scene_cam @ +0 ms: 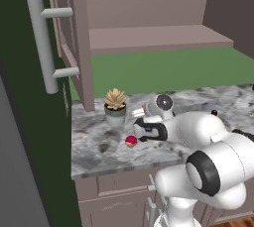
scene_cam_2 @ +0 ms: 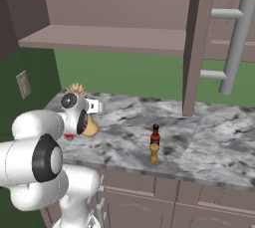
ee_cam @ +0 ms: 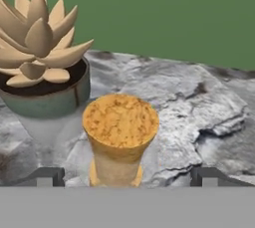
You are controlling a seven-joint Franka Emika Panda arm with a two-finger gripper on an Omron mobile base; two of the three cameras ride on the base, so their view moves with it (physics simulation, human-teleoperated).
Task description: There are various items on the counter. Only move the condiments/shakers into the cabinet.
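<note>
Ahead of you a flat green wall [scene_cam: 163, 70] runs behind the bench [scene_cam: 94, 151], whose grey-white marbled slab sits over brownish-mauve drawer fronts [scene_cam_2: 199, 207] with small pale pulls. Above it you see a wall cabinet [scene_cam_2: 114, 3] of the same mauve, its flat shelf [scene_cam: 154, 37] bare and its door [scene_cam_2: 199, 43] swung open, edge toward you, carrying a long grey bar handle [scene_cam_2: 234, 43]. To your left the wall turns darker green and bears a small grey outlet plate [scene_cam_2: 23, 83]; the light is even and shadowless.
</note>
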